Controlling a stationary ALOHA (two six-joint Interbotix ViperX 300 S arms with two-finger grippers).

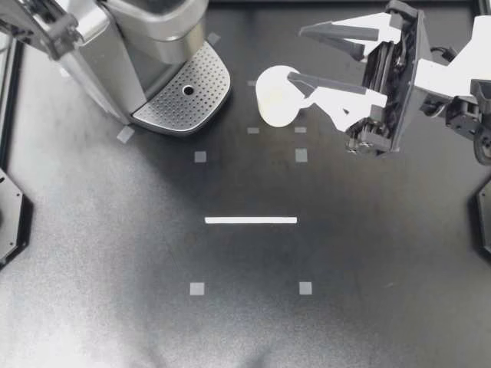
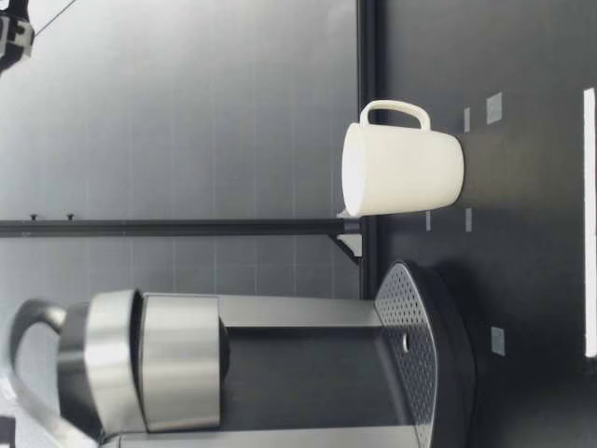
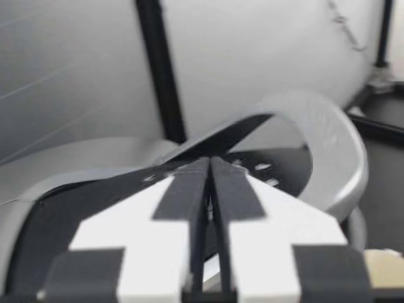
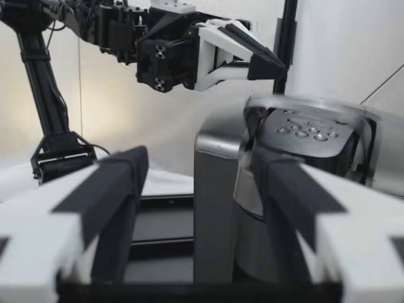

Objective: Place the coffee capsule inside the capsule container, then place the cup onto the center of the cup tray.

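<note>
Our right gripper (image 1: 295,55) hangs spread wide, 1 fingertip over the white ceramic mug (image 1: 276,96), likely lining up a grab. The mug sits beside the perforated silver cup tray (image 1: 207,77). Our left gripper (image 3: 209,165) has its 2 fingers pressed together above the steel coffee machine (image 1: 146,38). No capsule is visible.

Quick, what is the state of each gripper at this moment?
Left gripper: closed, nothing visible between its fingers.
Right gripper: open, holding nothing.
</note>
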